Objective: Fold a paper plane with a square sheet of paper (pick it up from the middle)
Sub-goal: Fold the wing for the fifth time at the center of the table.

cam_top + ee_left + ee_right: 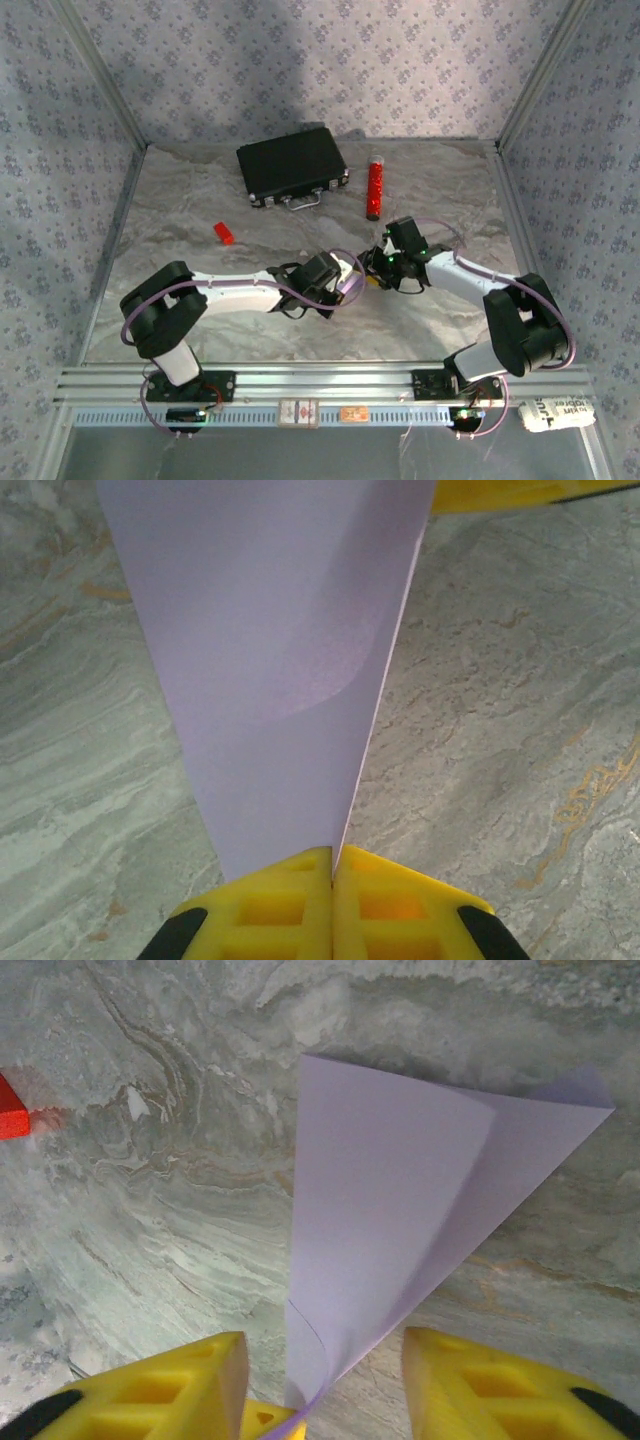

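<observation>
No legible text anywhere; print on the white tag (556,413) and rail stickers (298,411) too small

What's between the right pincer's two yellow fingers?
The narrow end of the folded pale lilac paper sheet hangs in the gap of the open right pincer, seen in the right wrist view.

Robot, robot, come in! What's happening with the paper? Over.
Left claw shut on the lilac paper. Right claw open, straddling its narrow end. Paper bent over, no plane yet. Red block well aside. Over.
</observation>
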